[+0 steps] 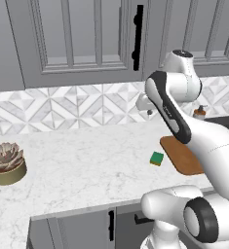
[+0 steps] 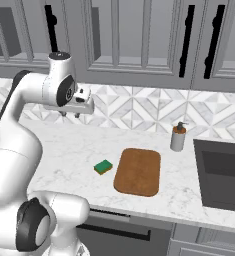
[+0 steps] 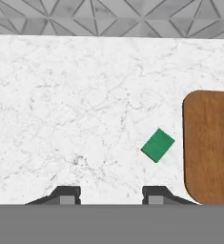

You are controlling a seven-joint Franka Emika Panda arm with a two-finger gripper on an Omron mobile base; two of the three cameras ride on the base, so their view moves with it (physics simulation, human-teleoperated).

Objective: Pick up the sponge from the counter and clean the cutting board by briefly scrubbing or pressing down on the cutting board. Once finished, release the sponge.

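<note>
Green rectangular sponge [image 3: 157, 145], likely light and squashy, lies below and right of the wide-open empty gripper [image 3: 111, 195]; pinch its long sides.

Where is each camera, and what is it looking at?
Left base view: behind the arm on its left, facing the counter; the white arm rises at lower right.
Right base view: behind on the right, facing the cutting board and sponge; arm at lower left, gripper held high.
Hand view: on the hand, looking down; open jaws at the bottom.
All three views share sponge and board.
</note>
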